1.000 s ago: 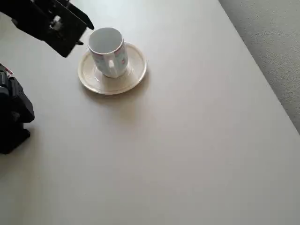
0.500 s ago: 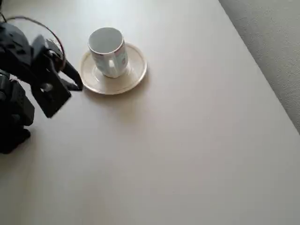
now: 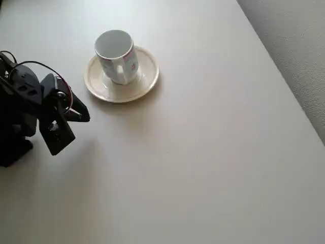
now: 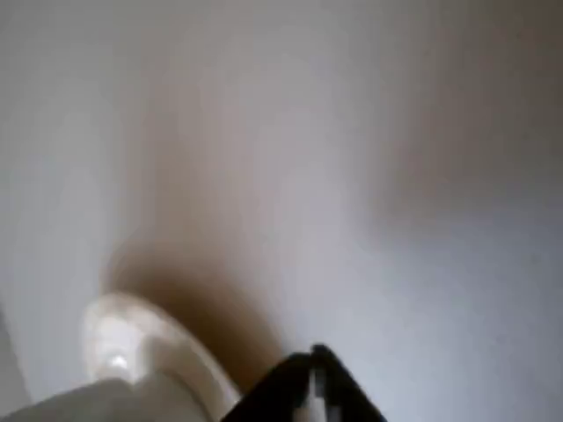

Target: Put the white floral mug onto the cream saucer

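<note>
Overhead view: white floral mug (image 3: 116,55) upright on cream saucer (image 3: 144,76); jaws empty, apparently closed, well apart.

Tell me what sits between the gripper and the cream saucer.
Nothing: in the overhead view, bare table separates the gripper from the cream saucer.

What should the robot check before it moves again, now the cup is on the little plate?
1. Mug sits on the saucer: ok.
2. Mug upright, opening facing up: ok.
3. Gripper away from mug and saucer, in the overhead view: ok.
4. Gripper holding nothing: ok.
5. Gripper open or shut: cannot tell, wrist view too blurred.
6. Mug centred in the saucer's well: cannot tell; it looks set toward the left side.
</note>
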You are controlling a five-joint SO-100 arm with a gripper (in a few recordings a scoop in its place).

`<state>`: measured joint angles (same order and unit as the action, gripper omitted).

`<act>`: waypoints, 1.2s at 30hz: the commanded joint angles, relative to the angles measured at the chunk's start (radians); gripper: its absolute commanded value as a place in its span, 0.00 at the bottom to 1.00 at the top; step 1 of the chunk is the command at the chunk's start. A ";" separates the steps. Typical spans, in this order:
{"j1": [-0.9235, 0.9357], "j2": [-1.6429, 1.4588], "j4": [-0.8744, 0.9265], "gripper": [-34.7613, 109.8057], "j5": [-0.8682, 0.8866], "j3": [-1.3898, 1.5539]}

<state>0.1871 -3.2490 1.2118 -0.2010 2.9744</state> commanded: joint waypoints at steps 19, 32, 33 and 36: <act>0.044 -0.043 0.018 0.25 0.127 0.000; 0.041 -0.043 0.018 0.25 0.124 0.000; 0.041 -0.043 0.018 0.25 0.124 0.000; 0.041 -0.043 0.018 0.25 0.124 0.000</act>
<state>0.2378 -3.2812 1.2287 -0.0706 2.9805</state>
